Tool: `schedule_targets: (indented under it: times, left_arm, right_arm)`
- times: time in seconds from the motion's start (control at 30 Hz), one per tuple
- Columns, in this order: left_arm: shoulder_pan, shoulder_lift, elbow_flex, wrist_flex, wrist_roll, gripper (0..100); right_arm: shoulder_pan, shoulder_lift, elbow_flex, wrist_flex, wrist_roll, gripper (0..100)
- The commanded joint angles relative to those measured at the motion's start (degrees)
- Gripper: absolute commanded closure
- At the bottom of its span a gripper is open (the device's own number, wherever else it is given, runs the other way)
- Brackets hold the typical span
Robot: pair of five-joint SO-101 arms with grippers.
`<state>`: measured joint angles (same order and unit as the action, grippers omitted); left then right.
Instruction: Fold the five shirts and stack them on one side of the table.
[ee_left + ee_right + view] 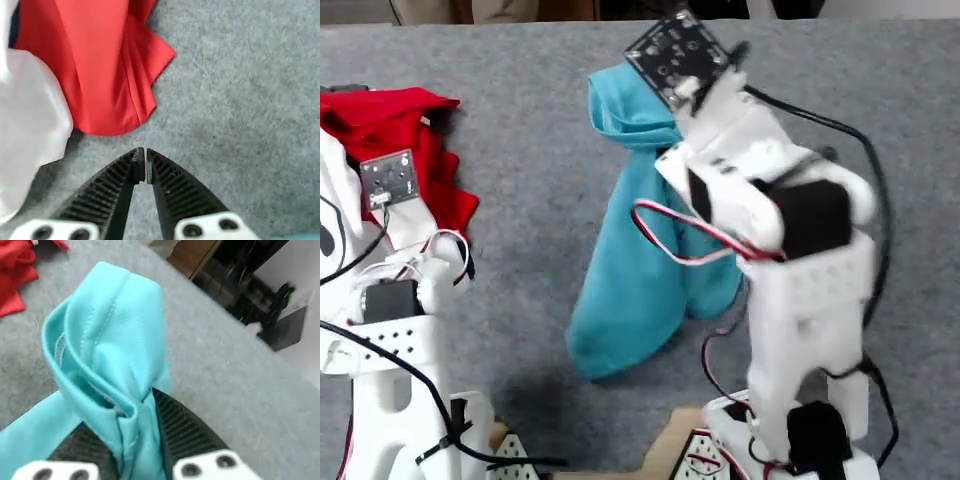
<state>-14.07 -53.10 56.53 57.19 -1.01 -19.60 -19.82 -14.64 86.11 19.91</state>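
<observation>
One teal shirt [635, 270] is clamped in the right tool [142, 405], its length hanging down toward the desk [880, 90]. Left tool [145, 165], together and empty, hovers beside the red shirt [95, 65].

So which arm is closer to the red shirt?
Left. The left gripper, shut, sits just beside the red shirt; the right gripper is farther across the table, clamped on the teal shirt.
</observation>
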Motion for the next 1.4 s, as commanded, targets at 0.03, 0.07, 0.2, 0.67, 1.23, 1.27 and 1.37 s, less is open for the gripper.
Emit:
schedule_targets:
  times: [0.03, 0.07, 0.2, 0.67, 1.23, 1.27, 1.37]
  left_arm:
    - [1.41, -1.10, 3.08, -7.12, 3.87, 98]
    - [2.64, -1.10, 4.04, -8.09, 3.87, 98]
    - [9.49, -1.10, 6.33, -9.49, 3.87, 98]
    - [27.78, 8.31, 5.80, -9.93, 3.87, 89]
    - [28.13, 56.84, -25.32, -9.49, 12.75, 87]
    - [28.22, 57.54, -26.81, -8.35, 12.75, 87]
    - [29.80, 58.95, -29.63, -5.45, 12.40, 87]
  right_arm:
    - [4.18, 3.74, 12.97, -12.22, 0.62, 99.4]
    - [5.85, 4.70, 15.96, -15.47, 0.62, 99.4]
    - [13.32, 8.84, 25.71, -29.71, 0.53, 99.4]
    - [29.67, 34.15, 28.79, -53.19, -6.77, 99.3]
    - [31.34, 39.08, 21.49, -47.47, -6.86, 99.3]
    - [31.34, 39.08, 21.49, -47.47, -6.86, 99.3]
    - [31.25, 39.08, 21.49, -47.47, -6.86, 99.3]
